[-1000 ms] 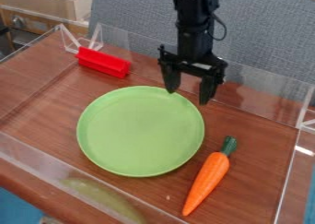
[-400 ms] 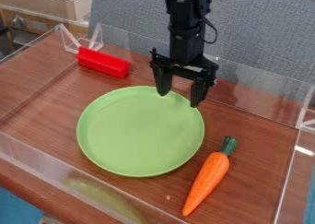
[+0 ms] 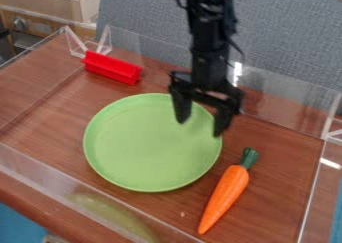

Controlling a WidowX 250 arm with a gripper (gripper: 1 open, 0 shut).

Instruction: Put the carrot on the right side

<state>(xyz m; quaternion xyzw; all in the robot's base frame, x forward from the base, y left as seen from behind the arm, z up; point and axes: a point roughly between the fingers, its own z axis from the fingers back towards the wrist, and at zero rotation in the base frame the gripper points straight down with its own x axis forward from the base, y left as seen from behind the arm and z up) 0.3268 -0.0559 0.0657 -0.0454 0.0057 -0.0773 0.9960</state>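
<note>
The orange carrot (image 3: 226, 196) with its dark green stem tip lies on the wooden table at the lower right, just off the green plate's (image 3: 140, 147) right rim. My gripper (image 3: 205, 117) hangs pointing down over the plate's upper right edge, above and a little left of the carrot's stem end. Its two dark fingers (image 3: 181, 109) stand wide apart with nothing between them. The carrot is untouched.
A red rectangular block (image 3: 112, 67) lies at the back left. Clear plastic walls (image 3: 315, 187) ring the wooden surface on all sides. A pale flat shape (image 3: 107, 215) shows at the front edge.
The gripper has come down and toward the front right, from behind the plate to over its upper right rim. Its fingers stayed wide. The carrot and the plate have not moved.
</note>
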